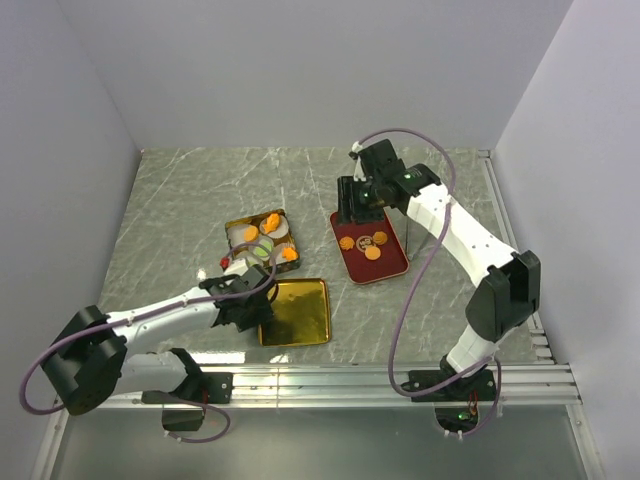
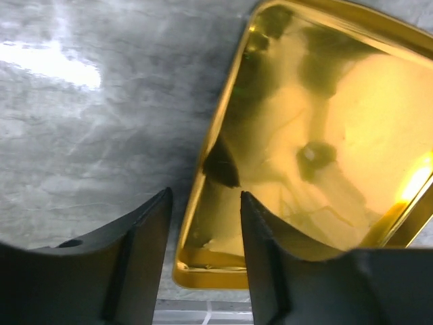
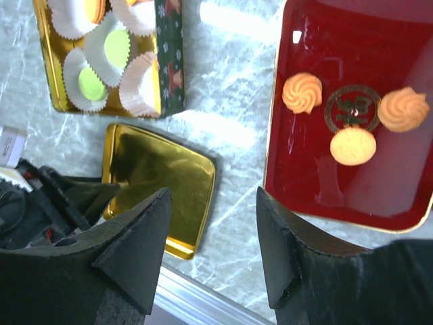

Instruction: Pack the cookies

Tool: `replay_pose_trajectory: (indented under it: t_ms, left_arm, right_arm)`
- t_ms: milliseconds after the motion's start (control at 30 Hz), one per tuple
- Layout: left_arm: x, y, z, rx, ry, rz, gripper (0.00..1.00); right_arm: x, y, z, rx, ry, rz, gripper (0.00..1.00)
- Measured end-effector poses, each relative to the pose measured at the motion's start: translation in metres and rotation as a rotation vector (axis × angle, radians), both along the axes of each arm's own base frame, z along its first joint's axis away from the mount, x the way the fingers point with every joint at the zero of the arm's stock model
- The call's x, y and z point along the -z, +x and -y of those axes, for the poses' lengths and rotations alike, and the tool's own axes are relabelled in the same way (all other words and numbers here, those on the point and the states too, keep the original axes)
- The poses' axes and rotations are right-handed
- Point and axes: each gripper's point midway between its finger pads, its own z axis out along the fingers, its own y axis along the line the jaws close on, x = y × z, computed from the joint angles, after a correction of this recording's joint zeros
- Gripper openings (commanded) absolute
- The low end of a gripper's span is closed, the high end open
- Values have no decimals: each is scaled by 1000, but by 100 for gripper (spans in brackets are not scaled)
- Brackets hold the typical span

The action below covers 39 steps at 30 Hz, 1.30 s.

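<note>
From above, the marbled grey surface [image 1: 180, 200] carries a rectangular tin [image 1: 232, 232] of cookies [image 1: 270, 222] near its middle. A glossy red tray [image 1: 388, 268] with three more lies toward the right edge, and a gold lid [image 1: 298, 312] lies near the front edge.

The left wrist view alone shows the left end effector [image 2: 205, 196] open, straddling the mirror-like lid's rim.

The right wrist view shows the right end effector [image 3: 213, 193] open and empty. It reveals fluted white paper cups [image 3: 139, 84], two green cookies and swirled orange ones.

In the right wrist view, the top edge crops the tin [image 3: 169, 68] and its farthest cookies [image 3: 99, 5].
</note>
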Motion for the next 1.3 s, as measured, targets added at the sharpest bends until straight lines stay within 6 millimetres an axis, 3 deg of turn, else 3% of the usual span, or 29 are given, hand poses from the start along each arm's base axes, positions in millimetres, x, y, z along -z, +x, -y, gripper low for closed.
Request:
replay_pose_trajectory:
  t_ms: [100, 233, 433, 700, 1000, 1300]
  left_arm:
    - [1, 0, 4, 16, 15, -1, 41]
    - [3, -1, 6, 28, 37, -7, 30]
    - [4, -5, 7, 32, 46, -17, 1]
    - [-6, -17, -2, 0, 74, -42, 1]
    - [-65, -17, -7, -64, -32, 55, 1]
    - [-123, -14, -20, -122, -85, 153, 0]
  right_arm:
    - [5, -8, 5, -1, -8, -13, 61]
    - [28, -20, 12, 0, -43, -73, 61]
    - [41, -28, 17, 0, -64, -110, 61]
    - [35, -29, 14, -10, -45, -108, 61]
    - [-13, -24, -4, -41, 60, -62, 61]
    - [-40, -50, -26, -119, 185, -95, 61]
